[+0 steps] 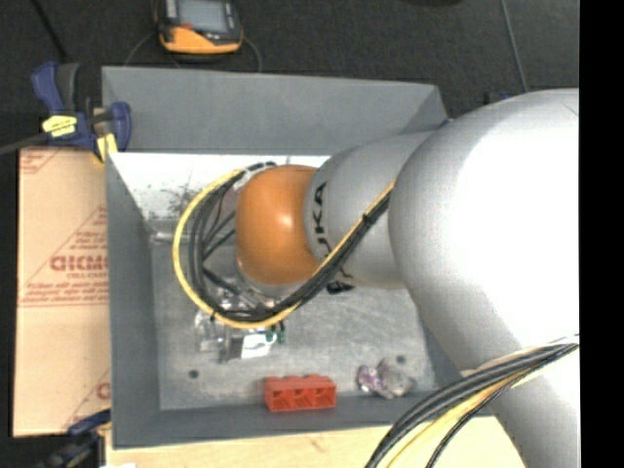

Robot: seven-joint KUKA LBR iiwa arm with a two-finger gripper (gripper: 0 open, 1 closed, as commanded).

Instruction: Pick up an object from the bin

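My gripper (pixel 222 339) is low over the bin floor, left of centre, mostly hidden under the arm's orange cover and cables. Right beside it, on its right, lies a small white and green thing (pixel 257 345), partly covered by the gripper body; whether it is touching or held I cannot tell. A red rectangular block (pixel 299 394) with round holes lies flat near the bin's front wall, a little below and right of the gripper. Further right is a small purple and clear crumpled thing (pixel 384 379).
The arm and its orange cover hide the middle and right of the bin. The left wall stands close to the gripper, and bare grey floor shows along the front left and far left.
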